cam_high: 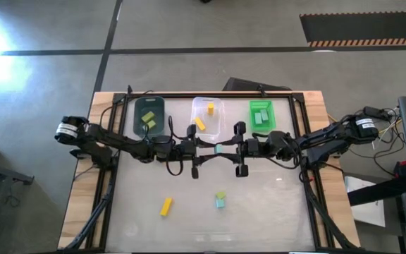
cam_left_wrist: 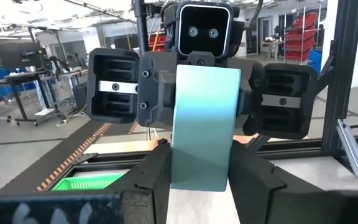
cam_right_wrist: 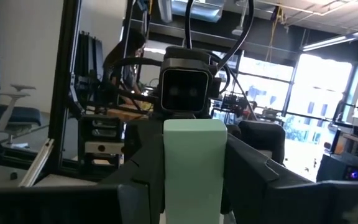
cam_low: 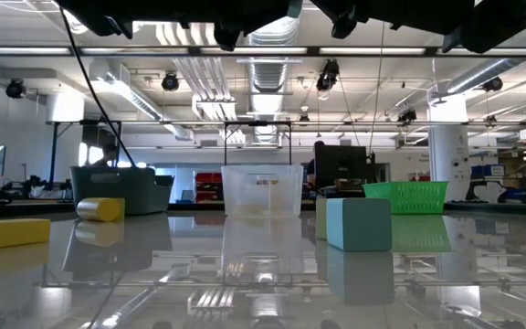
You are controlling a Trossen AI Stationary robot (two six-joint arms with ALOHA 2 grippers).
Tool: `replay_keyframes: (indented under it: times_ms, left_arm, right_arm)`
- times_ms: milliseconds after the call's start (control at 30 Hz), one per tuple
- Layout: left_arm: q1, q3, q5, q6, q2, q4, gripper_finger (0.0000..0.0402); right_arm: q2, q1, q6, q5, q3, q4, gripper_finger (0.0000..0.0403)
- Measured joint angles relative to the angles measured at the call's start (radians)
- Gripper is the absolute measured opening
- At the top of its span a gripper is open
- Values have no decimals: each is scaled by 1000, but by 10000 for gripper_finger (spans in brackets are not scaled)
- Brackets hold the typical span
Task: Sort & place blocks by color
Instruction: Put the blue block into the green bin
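A teal-mint bar block [cam_high: 218, 149] hangs in mid-air over the table's middle, between my two grippers, which face each other level. My left gripper [cam_high: 211, 149] comes from the left and is shut on one end [cam_left_wrist: 201, 168]. My right gripper [cam_high: 226, 148] comes from the right and is shut on the other end [cam_right_wrist: 193, 180]. On the table near the front lie a yellow bar [cam_high: 165, 206], a pale yellow-green cube [cam_high: 220, 195] and a teal cube [cam_high: 220, 203], each flat on the surface. My left gripper pinches the block's lower end [cam_left_wrist: 197, 177] between its two fingers [cam_left_wrist: 151, 177], which come level from the table's left and lie across the upright bar. The block is lifted clear of the table. My right gripper pinches the opposite end [cam_right_wrist: 193, 186] between its two fingers [cam_right_wrist: 143, 180], which come from the table's right, slanting a little upward, across the bar. The block stays clear of the table, bridging both grippers.
Three bins stand in a row at the far edge: a dark teal bin [cam_high: 149, 106] with yellow-green blocks, a clear bin [cam_high: 217, 106] with yellow blocks, and a bright green bin [cam_high: 262, 106] with mint blocks. A black frame [cam_high: 309, 176] rims the table.
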Motion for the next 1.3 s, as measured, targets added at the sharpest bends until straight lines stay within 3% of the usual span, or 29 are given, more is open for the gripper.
replay_keyframes:
  times_ms: [200, 400, 567, 700, 800, 900, 967, 1067, 1233, 1300]
  left_arm:
    - [0, 0, 0, -9, 3, -2, 112]
    - [-1, -2, 12, -4, 5, -16, 221]
    - [0, -32, -6, -5, -11, -54, 258]
    - [-3, -75, -72, -10, -42, -77, 262]
    - [-1, -106, -154, -62, -61, -93, 263]
    - [2, -133, -235, -88, -77, -89, 263]
    - [2, -144, -251, -100, -81, -95, 264]
    - [2, -144, -253, -110, -83, -87, 264]
    - [2, -139, -256, -110, -84, -87, 264]
    - [2, -139, -256, -110, -86, -86, 264]
  right_arm:
    - [-4, 0, 18, -3, 0, -13, 114]
    - [-9, -2, 33, 3, 0, -34, 114]
    - [-46, -1, 33, 94, 0, -138, 114]
    - [-109, -34, 42, 290, 58, -460, 114]
    - [-127, -91, 150, 475, 180, -872, 114]
    - [-108, -197, 336, 571, 322, -1333, 114]
    - [-81, -285, 436, 578, 395, -1569, 114]
    - [-33, -438, 539, 558, 466, -1784, 114]
    - [55, -674, 520, 295, 475, -1817, 114]
    - [90, -730, 496, 253, 472, -1818, 114]
